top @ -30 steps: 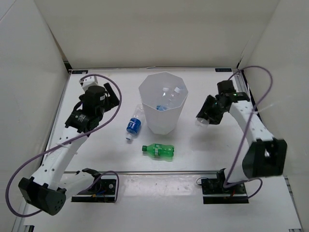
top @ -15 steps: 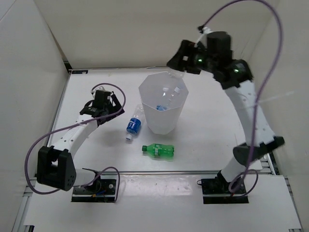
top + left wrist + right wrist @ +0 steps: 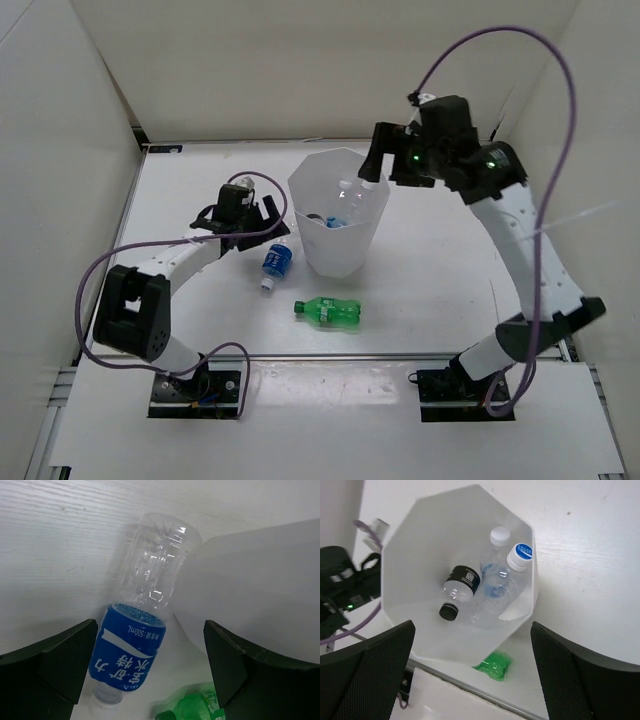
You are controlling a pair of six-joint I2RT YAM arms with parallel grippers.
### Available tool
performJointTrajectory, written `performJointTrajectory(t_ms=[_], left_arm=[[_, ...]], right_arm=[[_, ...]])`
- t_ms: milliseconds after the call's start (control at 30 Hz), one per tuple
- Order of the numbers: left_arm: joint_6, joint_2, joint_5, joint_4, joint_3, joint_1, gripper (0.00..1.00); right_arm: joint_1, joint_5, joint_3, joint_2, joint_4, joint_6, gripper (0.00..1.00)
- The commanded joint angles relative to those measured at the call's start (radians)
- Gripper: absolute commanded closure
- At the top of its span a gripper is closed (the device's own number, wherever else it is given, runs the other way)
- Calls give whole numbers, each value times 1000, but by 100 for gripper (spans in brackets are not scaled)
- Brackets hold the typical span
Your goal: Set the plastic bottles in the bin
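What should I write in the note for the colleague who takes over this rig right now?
Left end effector: open, empty, lined up over the blue-labelled bottle.
Right end effector: open, empty, above the bin.
Done: three bottles are in the bin: the black-capped bottle, the plain white-capped bottle and the blue-marked-cap bottle.
Left: the blue-labelled bottle lies on the table beside the bin, and the green bottle lies in front of it.
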Motion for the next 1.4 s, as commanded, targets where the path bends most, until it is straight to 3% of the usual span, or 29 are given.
performJointTrajectory(t_ms=[0,333,567,667,833,1000,1167,1367], left_arm=[[28,38,86,78,-10,-9,1],[-7,175,123,97,-4,-9,4],[32,120,109,97,-14,-9,29],[82,12,53,39,45,-9,33],[189,-138,-99,-107,276,-9,41],[276,-163,-229,-139,547,-9,45],[296,-41,-185,-139,867,-78,44],[326,81,-164,-139,975,-262,40]], right_arm=[[-17,19,-51,-75,13,-21,0],[-59,28,-199,-209,22,-30,0],[-115,29,-295,-297,41,-30,0],[-128,38,-348,-324,50,-19,0],[-161,13,-416,-350,71,2,0],[-189,13,-474,-350,81,11,0],[-198,4,-526,-350,91,31,0],[-207,-40,-589,-360,102,85,0]])
